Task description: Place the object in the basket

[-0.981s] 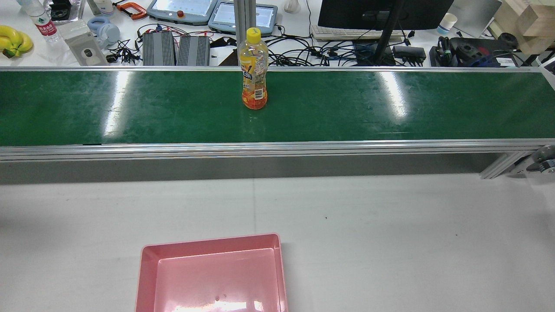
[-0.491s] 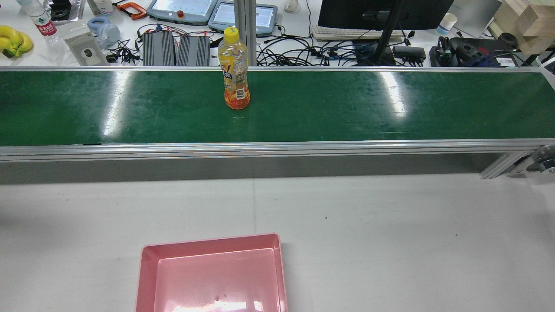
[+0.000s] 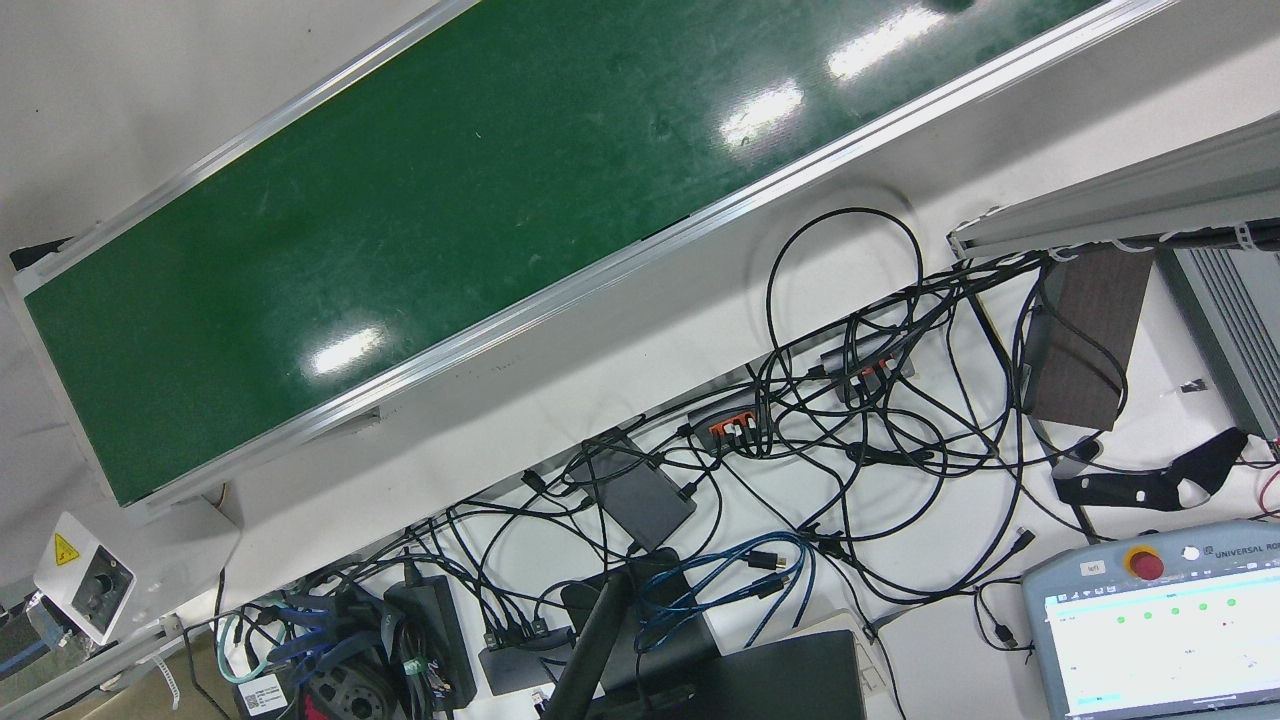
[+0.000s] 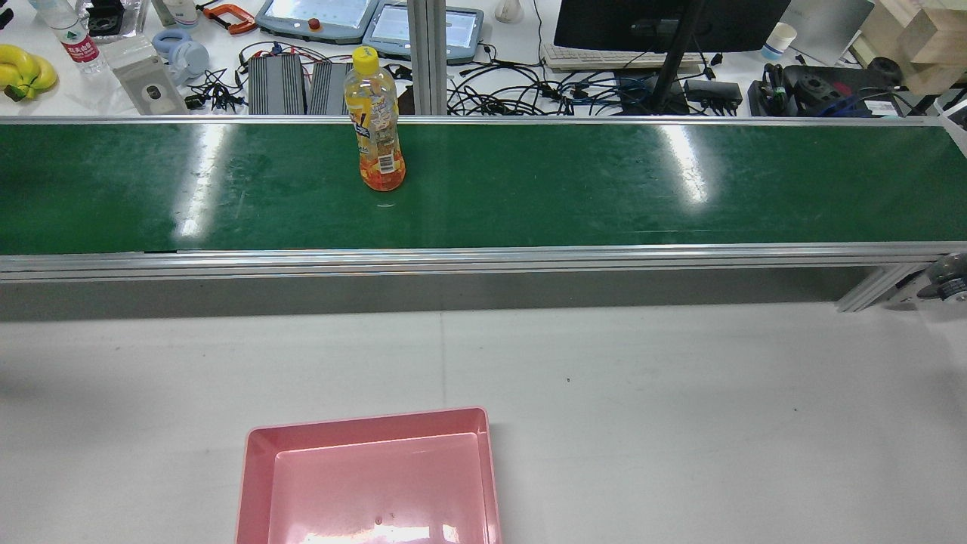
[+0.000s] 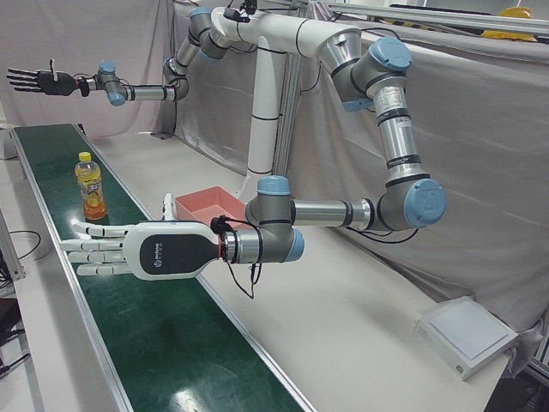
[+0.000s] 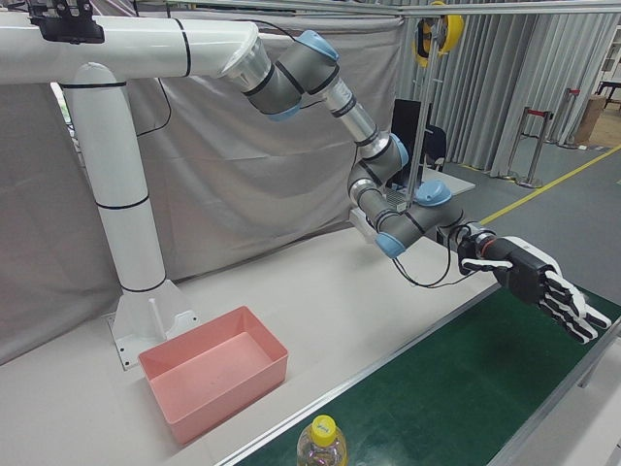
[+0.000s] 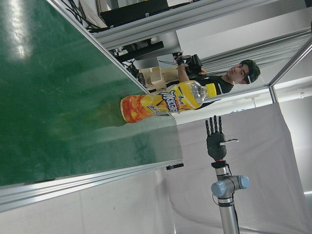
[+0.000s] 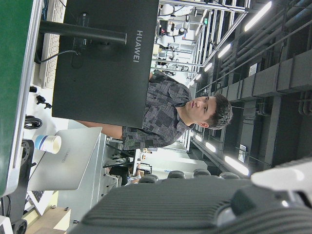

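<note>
Juice bottle (image 4: 375,121) stands upright on the green conveyor belt (image 4: 604,189), long axis vertical, yellow cap up, label facing the rear camera. It sits left of centre on the belt, nearer the far rail than the near one, with bare belt on both sides. Left hand (image 5: 111,249) hovers over the belt just downstream of the bottle, palm flat, fingers (image 5: 86,245) straight and pointing across the belt, holding nothing and apart from the bottle. Right hand (image 6: 529,282) is well away at the other end of the belt, fingers likewise stretched out and empty (same hand shows small at top left of the left-front view). Pink basket (image 4: 370,419) is on the white surface (image 4: 680,393) on the robot side of the belt, well apart from the bottle, nothing in it; open surface all around it. The rear view cuts off the basket's near edge and shows neither hand. The right-front view shows only the bottle's cap and shoulder at its bottom edge. The front view shows a bare stretch of belt and cable clutter, no bottle. The right hand view is mostly a monitor and the hand's own blurred back.
</note>
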`<state>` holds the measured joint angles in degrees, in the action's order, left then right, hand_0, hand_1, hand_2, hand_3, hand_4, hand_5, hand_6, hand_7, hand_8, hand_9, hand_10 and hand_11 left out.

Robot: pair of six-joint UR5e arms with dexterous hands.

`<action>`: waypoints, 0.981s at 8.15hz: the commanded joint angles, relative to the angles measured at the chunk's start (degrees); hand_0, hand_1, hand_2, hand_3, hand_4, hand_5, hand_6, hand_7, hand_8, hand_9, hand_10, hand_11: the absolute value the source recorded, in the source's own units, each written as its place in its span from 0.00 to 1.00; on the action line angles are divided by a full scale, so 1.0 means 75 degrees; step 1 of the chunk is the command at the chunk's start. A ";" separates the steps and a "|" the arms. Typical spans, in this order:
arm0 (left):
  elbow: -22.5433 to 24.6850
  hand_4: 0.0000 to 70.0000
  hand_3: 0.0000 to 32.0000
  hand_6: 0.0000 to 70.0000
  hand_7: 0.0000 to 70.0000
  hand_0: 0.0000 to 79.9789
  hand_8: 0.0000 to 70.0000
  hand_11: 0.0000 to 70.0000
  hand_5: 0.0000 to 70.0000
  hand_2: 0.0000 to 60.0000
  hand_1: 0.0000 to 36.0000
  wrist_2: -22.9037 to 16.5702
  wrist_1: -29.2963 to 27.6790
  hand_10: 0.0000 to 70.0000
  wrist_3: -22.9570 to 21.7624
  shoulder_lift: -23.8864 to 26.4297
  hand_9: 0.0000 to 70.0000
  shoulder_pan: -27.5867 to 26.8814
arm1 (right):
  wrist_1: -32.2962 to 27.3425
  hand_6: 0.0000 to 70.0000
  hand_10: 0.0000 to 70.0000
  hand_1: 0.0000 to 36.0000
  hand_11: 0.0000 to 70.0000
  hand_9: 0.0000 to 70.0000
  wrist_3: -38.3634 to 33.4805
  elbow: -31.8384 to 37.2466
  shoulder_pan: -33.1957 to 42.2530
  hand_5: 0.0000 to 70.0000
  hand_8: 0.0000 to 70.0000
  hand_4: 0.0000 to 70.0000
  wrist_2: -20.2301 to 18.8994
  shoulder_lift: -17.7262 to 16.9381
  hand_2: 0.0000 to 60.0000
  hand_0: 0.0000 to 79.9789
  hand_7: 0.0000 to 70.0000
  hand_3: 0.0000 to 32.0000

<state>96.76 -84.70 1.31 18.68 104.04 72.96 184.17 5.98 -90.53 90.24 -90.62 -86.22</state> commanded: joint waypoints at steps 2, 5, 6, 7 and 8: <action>-0.0023 0.05 0.00 0.00 0.07 0.58 0.10 0.10 0.28 0.00 0.11 0.0988 0.0339 0.06 0.0017 0.0167 0.09 -0.1112 | -0.0005 0.00 0.00 0.00 0.00 0.00 0.0000 0.0000 -0.0009 0.00 0.00 0.00 0.0000 0.0000 0.00 0.00 0.00 0.00; -0.0116 0.03 0.11 0.00 0.06 0.58 0.09 0.09 0.28 0.00 0.11 0.1121 0.0610 0.06 0.0087 0.0367 0.07 -0.1291 | -0.0005 0.00 0.00 0.00 0.00 0.00 0.0000 0.0000 -0.0009 0.00 0.00 0.00 0.0000 0.0000 0.00 0.00 0.00 0.00; -0.0105 0.02 0.12 0.00 0.06 0.58 0.09 0.09 0.28 0.00 0.11 0.1110 0.0587 0.06 0.0099 0.0378 0.08 -0.1302 | -0.0005 0.00 0.00 0.00 0.00 0.00 0.0000 0.0000 -0.0009 0.00 0.00 0.00 0.0000 0.0000 0.00 0.00 0.00 0.00; -0.0116 0.01 0.17 0.00 0.06 0.58 0.08 0.09 0.27 0.00 0.11 0.1109 0.0598 0.06 0.0122 0.0483 0.07 -0.1349 | -0.0005 0.00 0.00 0.00 0.00 0.00 0.0000 0.0000 -0.0009 0.00 0.00 0.00 0.0000 0.0000 0.00 0.00 0.00 0.00; -0.0116 0.02 0.18 0.00 0.06 0.58 0.09 0.09 0.28 0.00 0.10 0.1121 0.0599 0.06 0.0250 0.0554 0.08 -0.1465 | -0.0005 0.00 0.00 0.00 0.00 0.00 0.0000 0.0000 -0.0009 0.00 0.00 0.00 0.0000 0.0000 0.00 0.00 0.00 0.00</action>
<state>95.96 -76.40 5.71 19.43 107.12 63.12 184.14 5.98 -90.53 90.18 -90.61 -86.22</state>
